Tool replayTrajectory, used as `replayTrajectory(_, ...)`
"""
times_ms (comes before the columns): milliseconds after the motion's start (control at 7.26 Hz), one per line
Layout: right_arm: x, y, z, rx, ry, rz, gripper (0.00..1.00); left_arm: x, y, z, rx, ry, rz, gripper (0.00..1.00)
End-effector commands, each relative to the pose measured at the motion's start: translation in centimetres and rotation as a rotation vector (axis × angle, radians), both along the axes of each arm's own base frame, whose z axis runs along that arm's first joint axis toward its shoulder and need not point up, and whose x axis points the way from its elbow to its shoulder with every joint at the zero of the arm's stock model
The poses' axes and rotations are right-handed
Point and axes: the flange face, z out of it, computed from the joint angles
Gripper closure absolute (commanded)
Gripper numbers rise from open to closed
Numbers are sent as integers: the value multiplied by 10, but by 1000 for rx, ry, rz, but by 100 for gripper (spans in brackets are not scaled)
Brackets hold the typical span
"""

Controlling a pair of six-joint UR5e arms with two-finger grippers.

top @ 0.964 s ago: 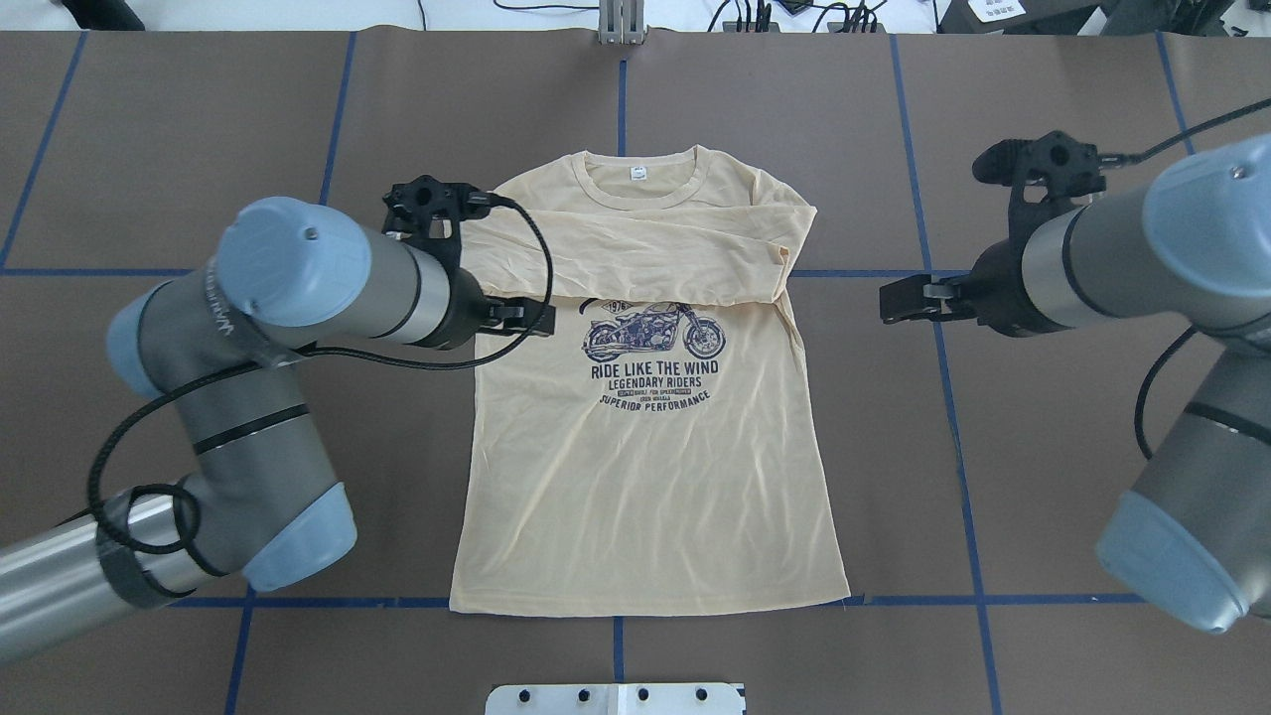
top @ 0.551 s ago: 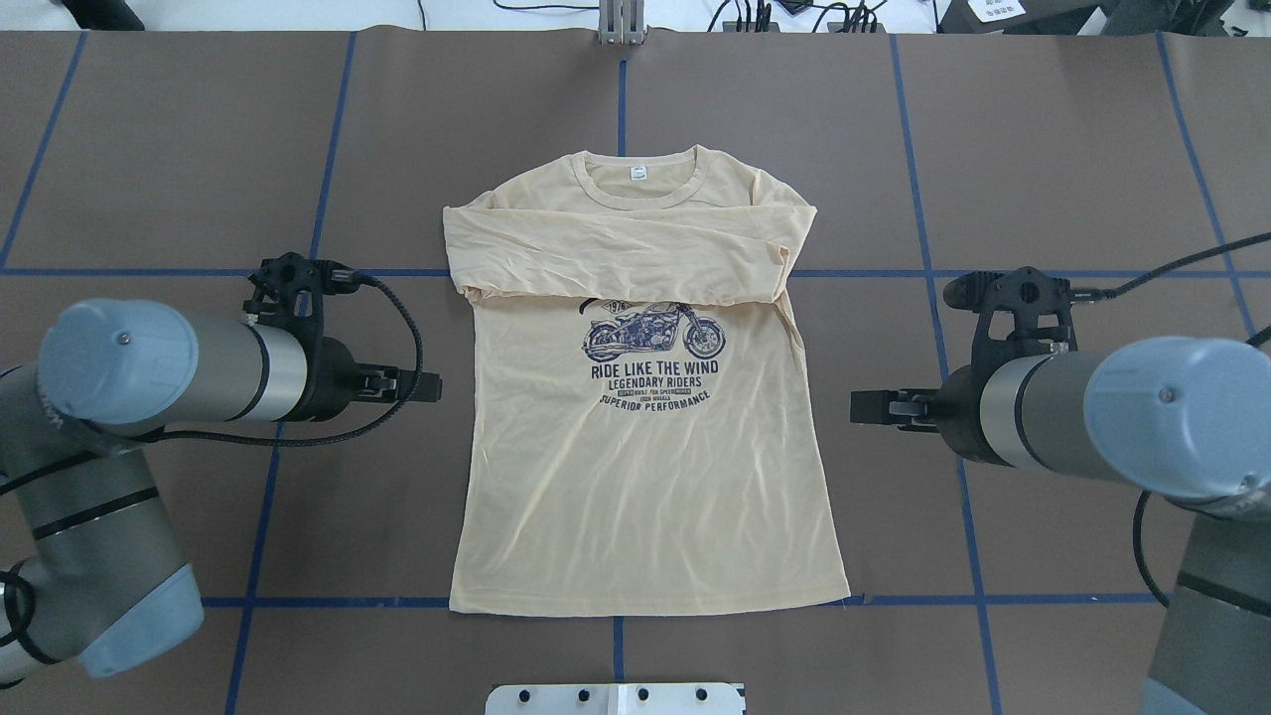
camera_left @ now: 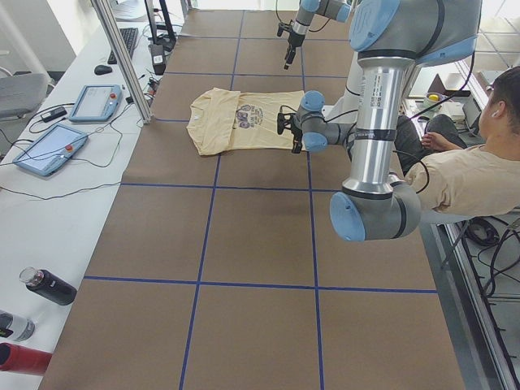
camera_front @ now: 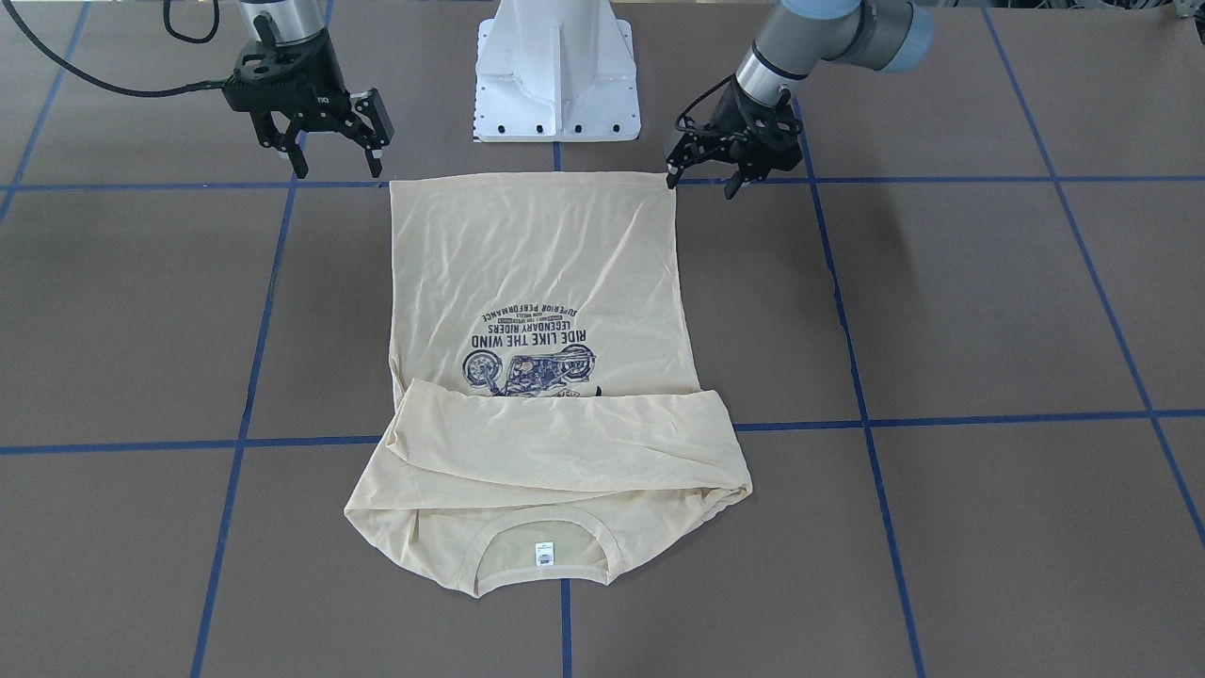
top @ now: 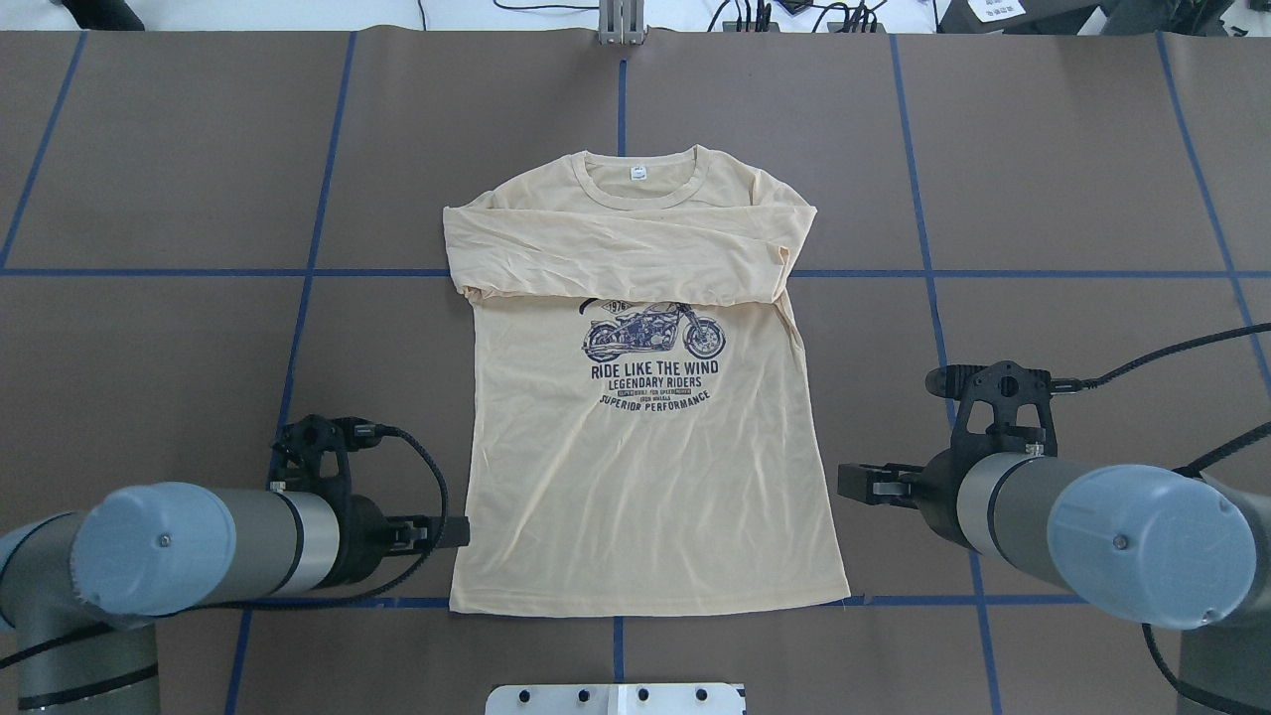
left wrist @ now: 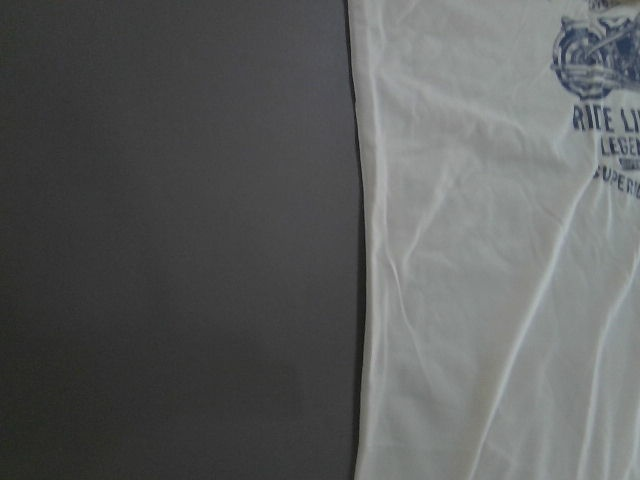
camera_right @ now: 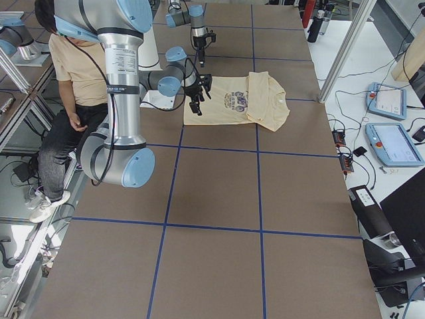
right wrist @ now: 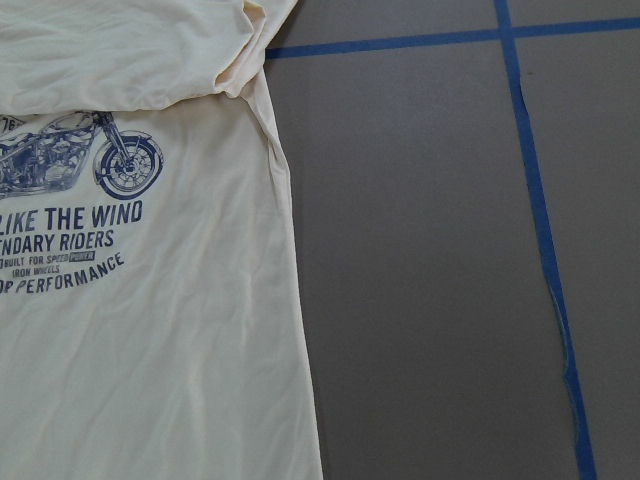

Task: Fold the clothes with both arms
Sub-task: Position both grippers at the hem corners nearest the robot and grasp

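The cream shirt (top: 645, 477) lies flat on the table with both sleeves folded across the chest, above the navy motorcycle print (top: 653, 333). My left gripper (top: 449, 533) is open and empty, just off the shirt's lower left hem corner. My right gripper (top: 854, 484) is open and empty, just off the right side edge near the hem. In the front view the shirt (camera_front: 537, 254) has the left gripper (camera_front: 701, 184) and the right gripper (camera_front: 339, 169) at its two hem corners. The wrist views show the shirt's side edges (left wrist: 500, 300) (right wrist: 150, 350), without fingers.
The white pedestal base (camera_front: 555, 75) stands just behind the hem. Blue tape lines (top: 933, 298) cross the brown table cover. An operator (camera_left: 471, 171) sits by the robot. Tablets (camera_left: 49, 146) and bottles (camera_left: 49, 286) lie on the side bench.
Both arms have drawn back toward the robot, from sleeve level down along the shirt's sides to the hem corners. The shirt has not moved.
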Motion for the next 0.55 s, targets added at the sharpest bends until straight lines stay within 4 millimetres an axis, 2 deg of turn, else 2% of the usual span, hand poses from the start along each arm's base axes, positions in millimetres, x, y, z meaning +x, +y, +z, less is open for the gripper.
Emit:
replayTrajectory(0,2,8,9,7,-17,-15,0,24,38,-3,-56,-27,16,16)
replayTrajectory(138,1,11,9,11,-32,-21,0,37,48,-7,-66,-43,34,23)
replayTrajectory(275,1,16,12,17,-60,-32,0,43,49,-16,-65,-38,38,24)
replayTrajectory(413,3,24,27,39,-75,-31,0,45,50,-17,-69,-38,39,25)
